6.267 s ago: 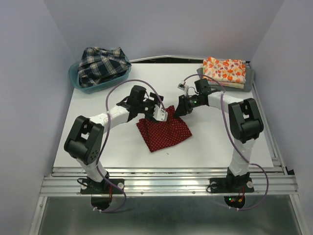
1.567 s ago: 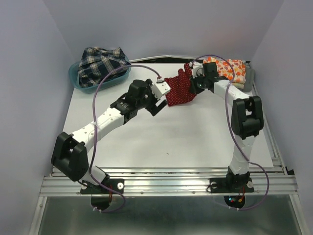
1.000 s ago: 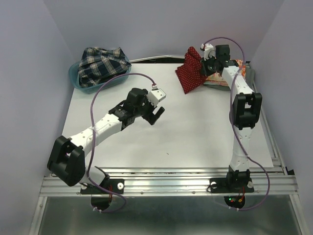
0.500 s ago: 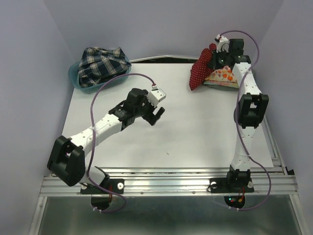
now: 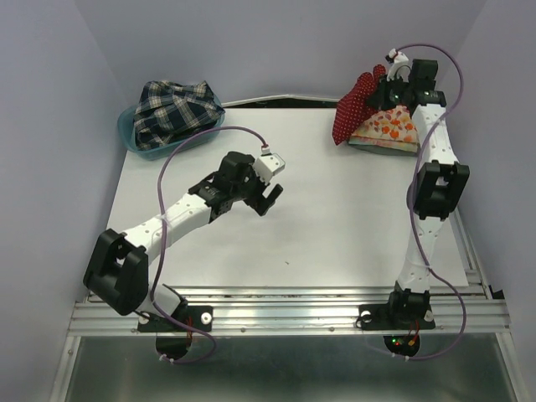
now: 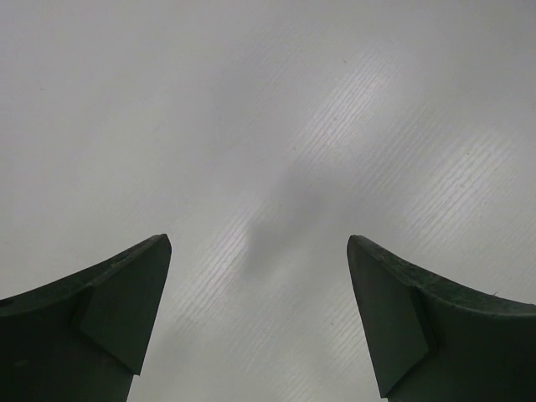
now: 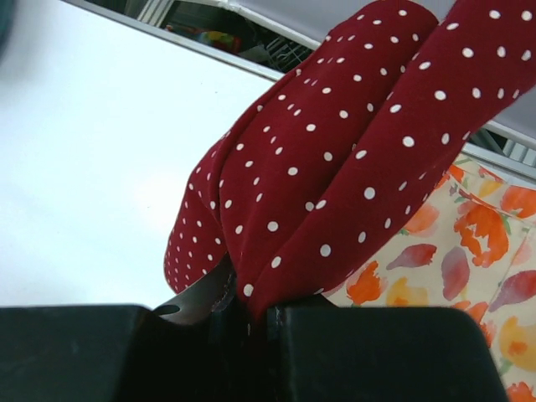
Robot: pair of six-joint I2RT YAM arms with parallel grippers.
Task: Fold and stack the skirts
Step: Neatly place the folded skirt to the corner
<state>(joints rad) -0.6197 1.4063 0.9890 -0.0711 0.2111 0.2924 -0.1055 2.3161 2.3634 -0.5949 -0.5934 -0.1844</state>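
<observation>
My right gripper (image 5: 387, 86) is shut on the dark red dotted skirt (image 5: 354, 105) and holds it bunched and hanging above the far right corner. In the right wrist view the red skirt (image 7: 335, 159) fills the middle and upper right of the frame, pinched between the fingers (image 7: 352, 352). The folded orange-and-cream floral skirt (image 5: 387, 127) lies just under and right of it, also seen in the right wrist view (image 7: 469, 260). The plaid skirt (image 5: 174, 110) lies crumpled in the teal bin (image 5: 134, 138) at the far left. My left gripper (image 5: 268, 199) is open and empty over bare table (image 6: 268, 167).
The floral skirt rests on a grey tray (image 5: 425, 138) at the far right. The white table (image 5: 318, 234) ends at a metal rail along the near edge (image 5: 285, 293). Purple walls close in on the left, back and right.
My right gripper has carried the red skirt from mid-table up and right, to above the floral skirt. My left gripper stayed open near the middle.
</observation>
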